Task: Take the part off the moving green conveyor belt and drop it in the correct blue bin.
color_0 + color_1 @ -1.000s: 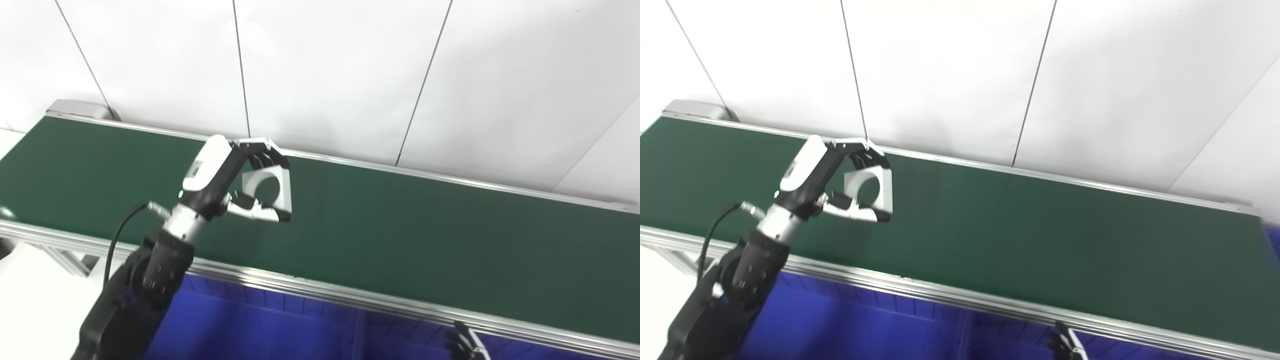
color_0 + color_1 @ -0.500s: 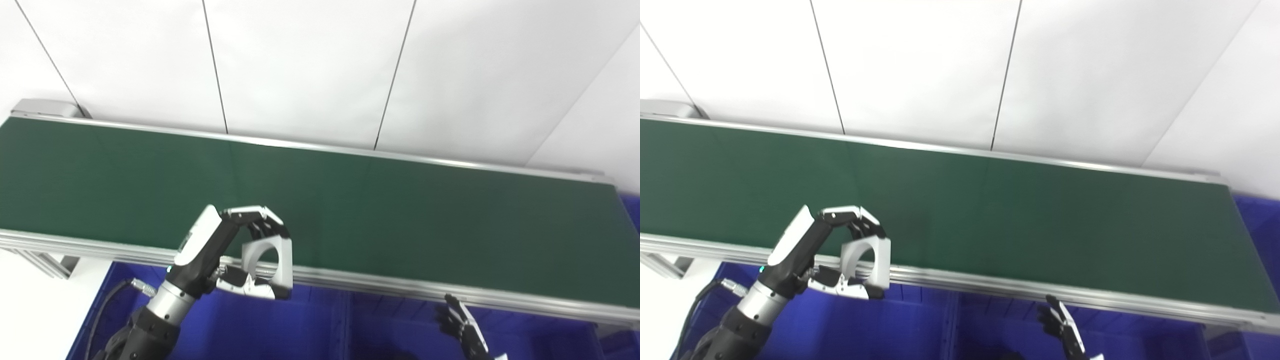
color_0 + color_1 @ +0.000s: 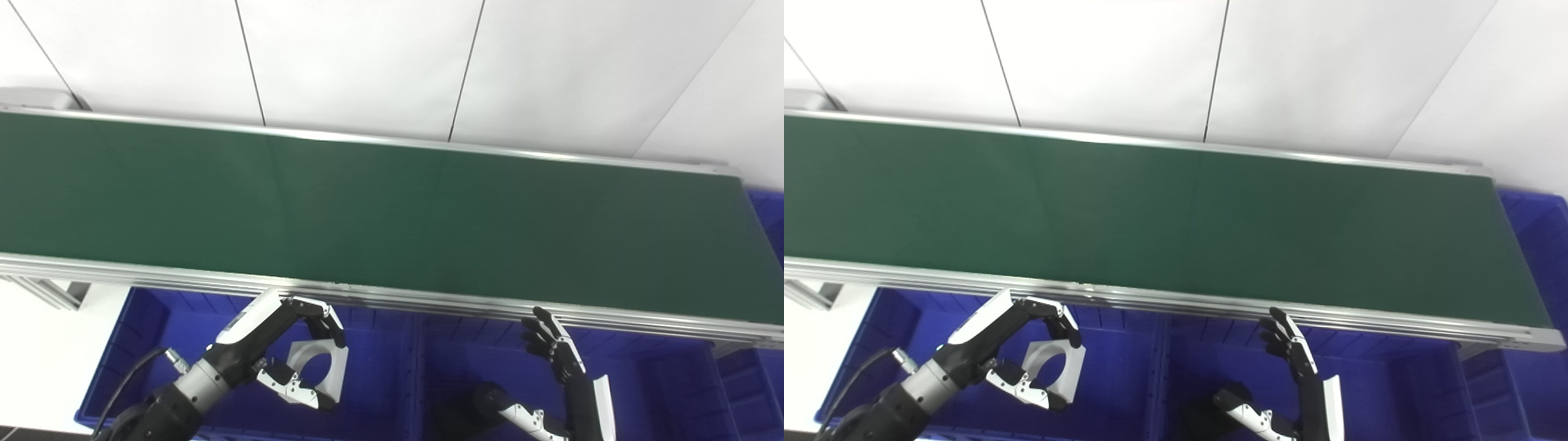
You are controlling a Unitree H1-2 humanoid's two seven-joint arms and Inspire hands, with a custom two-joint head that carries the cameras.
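Note:
The part (image 3: 324, 369) is a flat white square plate with a round hole. It sits between the fingers and thumb of my left hand (image 3: 275, 352), low over the left blue bin (image 3: 144, 343) in front of the belt. The left hand (image 3: 1013, 355) is shut on the part (image 3: 1058, 365). My right hand (image 3: 560, 358) is open, fingers spread and pointing up, above the middle blue bin (image 3: 465, 343). The green conveyor belt (image 3: 392, 214) carries nothing in view.
An aluminium rail (image 3: 429, 300) runs along the belt's near edge, just above both hands. A divider (image 3: 416, 361) separates the left and middle bins. Another blue bin (image 3: 1537, 214) shows past the belt's right end. White wall panels stand behind.
The camera has tilted down and the picture has shifted. My left hand has carried the part off the belt, over the near rail and down above the left bin. The right hand has risen into view.

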